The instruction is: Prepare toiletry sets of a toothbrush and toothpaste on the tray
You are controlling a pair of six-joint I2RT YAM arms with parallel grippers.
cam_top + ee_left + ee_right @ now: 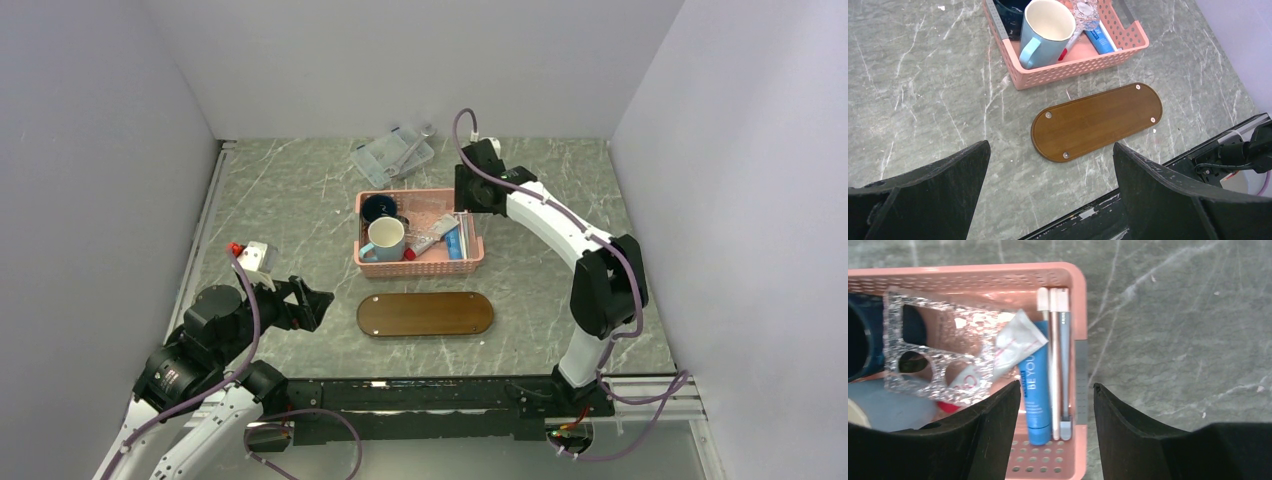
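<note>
1. Nearest: left hand (pixel 316 304), spread as wide as it goes and gripping nothing, hovering over the grey marbled tabletop (pixel 280 200) just left of the tray.
2. Next out: tray (pixel 425 314), a dark-brown wooden oval lying flat on the tabletop, long side running left to right, its whole top in view.
3. Just beyond, parted from the tray by a narrow strip of tabletop: pink slotted basket (pixel 420 268), with both tubes and both brushes inside.
4. Left half of the basket: pale blue mug (pixel 385 238) standing upright, dark mug (pixel 378 208) right behind it.
5. Middle of the basket: crinkled clear plastic sheet (pixel 923 340) with round cut-outs, lying over the paler tube (pixel 1015 340).
6. Right end of the basket: bright blue tube (pixel 1034 400) lying flat, and two toothbrushes (pixel 1054 365) side by side, touching, between that tube and the end wall.
7. Over that right end: right hand (pixel 1055 387), fingers partway apart and holding nothing, toothbrushes showing in the gap below.
8. Farthest: clear box (pixel 392 155), beyond the basket near the back wall.
</note>
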